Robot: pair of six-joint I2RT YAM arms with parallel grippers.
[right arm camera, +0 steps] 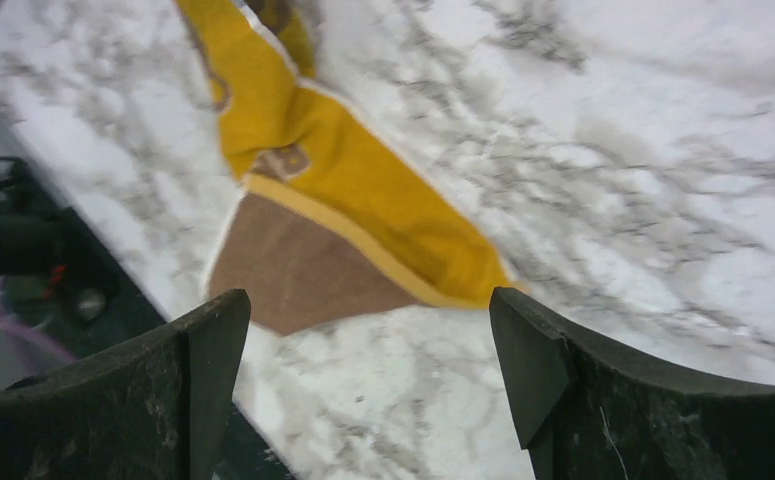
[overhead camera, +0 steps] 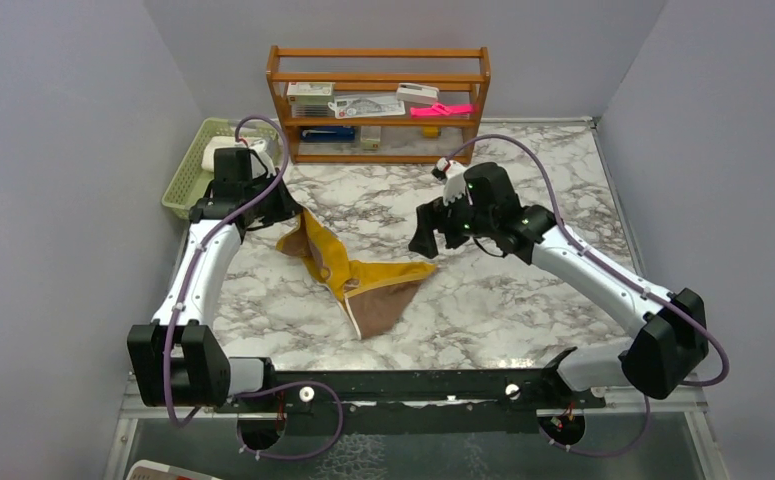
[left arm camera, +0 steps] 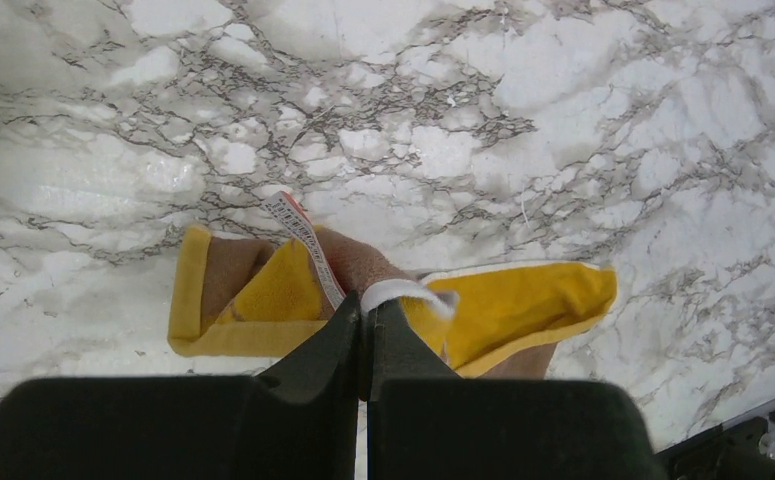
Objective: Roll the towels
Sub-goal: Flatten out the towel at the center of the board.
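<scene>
Pinching a fold of the brown and mustard towel (left arm camera: 523, 300), the left gripper (left arm camera: 366, 312) has its jaws fully closed on the cloth. A white-trimmed edge and a printed label (left arm camera: 301, 235) emerge just above the fingertips. In the overhead view the left gripper (overhead camera: 285, 212) sits at the far-left corner of the towel (overhead camera: 363, 282). The rest of the towel lies crumpled at the centre of the marble table (overhead camera: 523, 300). It runs from that corner toward the near side, with a brown triangular flap pointing at the arm bases and a mustard tip pointing right.

The right gripper (overhead camera: 426, 240) hovers above the mustard tip, jaws spread wide and holding nothing. In the right wrist view both fingers (right arm camera: 203, 370) stand well apart and off the cloth, with the towel (right arm camera: 363, 190) and bare marble visible between them.

A green basket (overhead camera: 188, 178) stands at the far-left edge of the table. A wooden shelf (overhead camera: 378, 100) stands along the far edge.
</scene>
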